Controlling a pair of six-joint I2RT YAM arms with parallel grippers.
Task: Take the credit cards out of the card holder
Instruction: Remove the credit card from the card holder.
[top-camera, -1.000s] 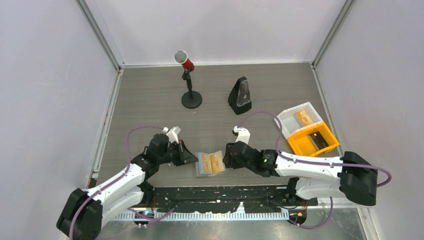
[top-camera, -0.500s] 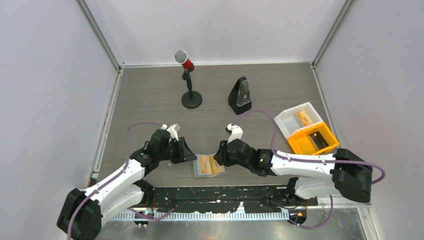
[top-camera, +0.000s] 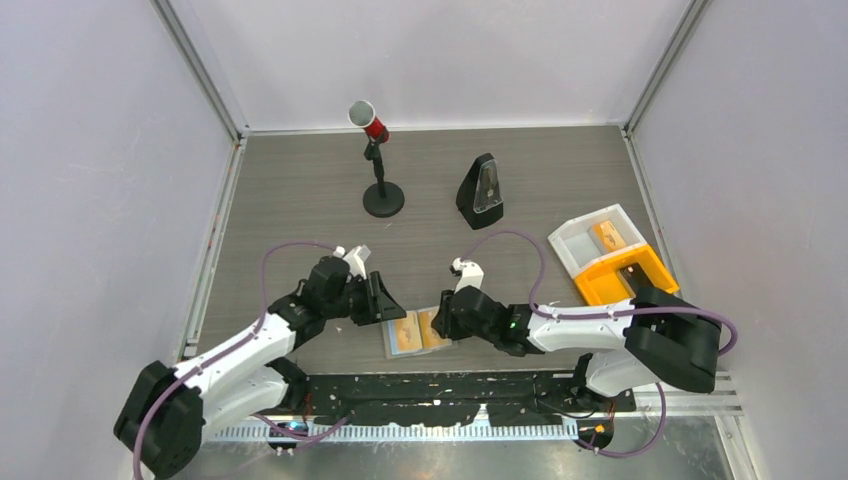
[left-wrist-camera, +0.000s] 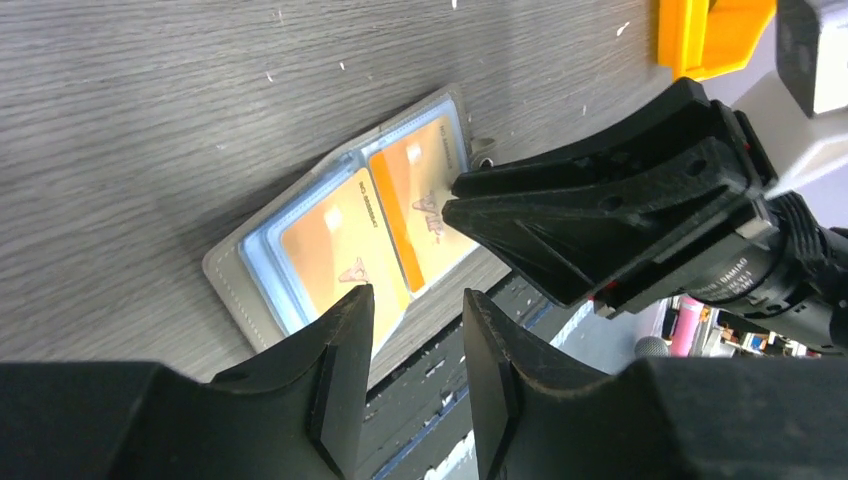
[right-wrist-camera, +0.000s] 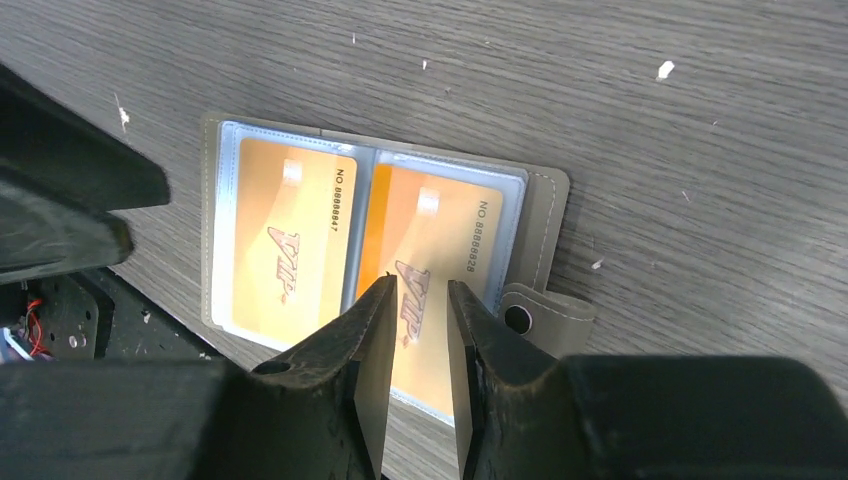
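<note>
The card holder (top-camera: 391, 341) lies open near the table's front edge, grey edges (right-wrist-camera: 548, 215) and snap tab showing. Two orange-tan credit cards sit in its clear pockets: the left card (right-wrist-camera: 285, 240) and the right card (right-wrist-camera: 432, 235). My right gripper (right-wrist-camera: 420, 288) hovers over the right card, jaws a narrow gap apart, nothing between them. My left gripper (left-wrist-camera: 415, 298) is open at the holder's left end (left-wrist-camera: 228, 275), its left fingertip over the left card (left-wrist-camera: 335, 245). In the top view the left gripper (top-camera: 388, 306) and right gripper (top-camera: 446, 314) flank the holder.
A red microphone on a black stand (top-camera: 377, 170) and a black metronome (top-camera: 481, 187) stand at the back. An orange-and-white tray box (top-camera: 585, 262) with a tan card in it sits at the right. The black base frame (top-camera: 440, 395) runs just in front of the holder.
My left gripper has opened. My right gripper has slid left over the holder's right panel, with its jaws narrowing.
</note>
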